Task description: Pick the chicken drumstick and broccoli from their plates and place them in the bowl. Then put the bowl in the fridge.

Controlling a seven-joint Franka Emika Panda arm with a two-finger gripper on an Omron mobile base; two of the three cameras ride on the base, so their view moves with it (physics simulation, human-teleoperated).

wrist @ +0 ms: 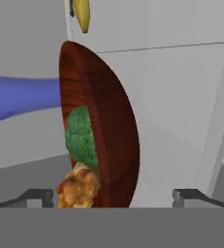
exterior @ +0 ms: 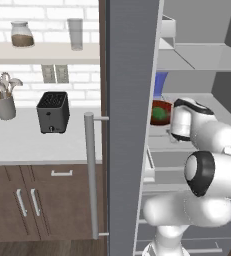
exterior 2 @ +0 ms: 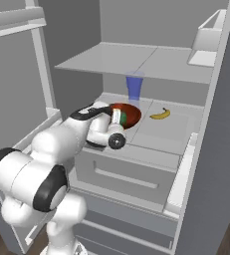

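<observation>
Kitchen scene here, with the fridge (exterior: 129, 125) door swung wide open and the arm reaching deep inside over the middle shelf (exterior 2: 161, 127). Off to the side in the left base view there's a counter (exterior: 37, 140) with a dark toaster (exterior: 53, 112) and a cup of utensils (exterior: 4, 102), none of which matter now. So the bowl (wrist: 111, 140) is sitting on that fridge shelf, and both the broccoli (wrist: 82, 138) and the chicken drumstick (wrist: 79, 186) are in it, drumstick right up against the broccoli. A blue glass (exterior 2: 134, 88) stands just behind the bowl and a banana (exterior 2: 160, 114) lies on the shelf off to one side, apart from it. In the hand view the gripper (wrist: 113, 196) has its two fingertips spread wide, one on each side of the near edge of the bowl, and I can't see either one pressing on the wood, so I'd call it let go. Looks to me like the placing step is basically done and the task is near its end. Next move, as I read it, is just backing the hand straight out without nudging the rim, since the fingertips bracket the bowl and a sideways swing could drag it or tip it into the glass. Also the arm needs to clear the shelf above and the door on the way out. Can't tell if the door needs shutting; the task doesn't say.
</observation>
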